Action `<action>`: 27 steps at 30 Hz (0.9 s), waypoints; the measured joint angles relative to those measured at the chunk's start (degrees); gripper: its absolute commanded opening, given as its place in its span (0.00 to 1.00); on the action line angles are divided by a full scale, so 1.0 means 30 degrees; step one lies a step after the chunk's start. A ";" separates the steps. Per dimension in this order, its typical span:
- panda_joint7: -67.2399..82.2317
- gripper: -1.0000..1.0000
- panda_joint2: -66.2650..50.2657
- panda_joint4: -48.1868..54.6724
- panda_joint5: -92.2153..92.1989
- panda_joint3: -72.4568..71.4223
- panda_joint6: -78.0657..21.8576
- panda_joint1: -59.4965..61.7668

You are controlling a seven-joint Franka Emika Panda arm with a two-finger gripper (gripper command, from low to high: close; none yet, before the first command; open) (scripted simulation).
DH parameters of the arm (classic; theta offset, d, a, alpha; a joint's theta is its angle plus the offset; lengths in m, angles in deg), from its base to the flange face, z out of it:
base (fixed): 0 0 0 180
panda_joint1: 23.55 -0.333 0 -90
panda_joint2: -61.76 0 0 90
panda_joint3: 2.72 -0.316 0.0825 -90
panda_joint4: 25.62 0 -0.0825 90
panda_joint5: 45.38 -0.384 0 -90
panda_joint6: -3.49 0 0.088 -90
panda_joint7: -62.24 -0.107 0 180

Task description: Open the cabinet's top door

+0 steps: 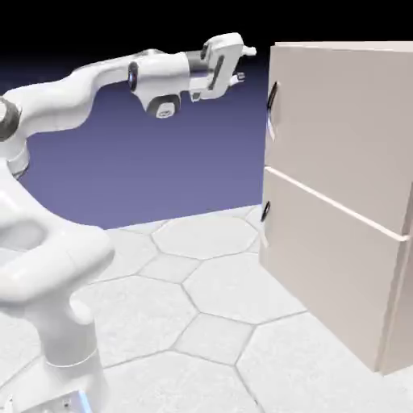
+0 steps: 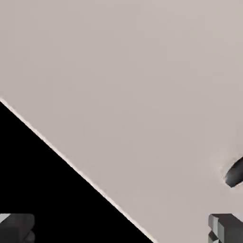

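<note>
I look at my robot arm [image 1: 60, 105] in the exterior view, and it reaches across from the left, up high, with a bend in it. At its end is my gripper [image 1: 247, 64], near the tall beige cabinet [image 1: 339, 202] on the right. The two fingers [image 1: 239, 78] are spread wide apart, and they pinch nothing. I can see a gap between the gripper and the cabinet, so the fingers do not touch it. The cabinet has two flat doors, one on top of the other. The top door [image 1: 343, 121] is the big upper one, and it is shut. Its dark handle [image 1: 272, 97] is a thin bar that stands up and down by the door's left edge, and the gripper is near it, a bit higher up. The bottom door [image 1: 331, 258] is shut too, and it has its own small dark handle [image 1: 265, 212] near its top left corner. A pale line [image 1: 335, 203] runs between the two doors. In the hand view, the beige front fills most of what I see, and a slanting edge cuts it off from a black part at the lower left. One grey finger tip shows at the bottom left and one at the bottom right, far apart. A piece of a dark handle pokes in at the right side, just above the right finger tip.
</note>
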 measured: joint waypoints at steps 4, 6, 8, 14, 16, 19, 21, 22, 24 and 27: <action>-0.3241 0.50 0.0839 0.1453 -0.3323 -0.2235 0.0258 0.1919; -0.4861 0.50 0.1258 0.2179 -0.4984 -0.3352 0.0386 0.2879; -0.6480 0.50 0.1677 0.2905 -0.6645 -0.4469 0.0515 0.3838; -0.7297 0.50 0.1632 0.5364 -0.6352 -0.5761 0.0404 0.6710; -0.7400 0.00 0.1613 0.5784 -0.6257 -0.5962 0.0381 0.7197; -0.7391 0.00 0.2756 0.4398 -0.7174 -0.4703 -0.1110 0.6183; -0.7395 0.00 0.3860 0.3013 -0.7989 -0.3597 -0.2583 0.5231; -0.7380 0.00 0.4368 0.2322 -0.8308 -0.3116 -0.3291 0.4783; -0.7334 0.00 0.5367 0.0939 -0.8942 -0.2229 -0.4699 0.3910; -0.7401 0.00 0.6901 -0.1134 -0.9666 -0.1062 -0.6833 0.2722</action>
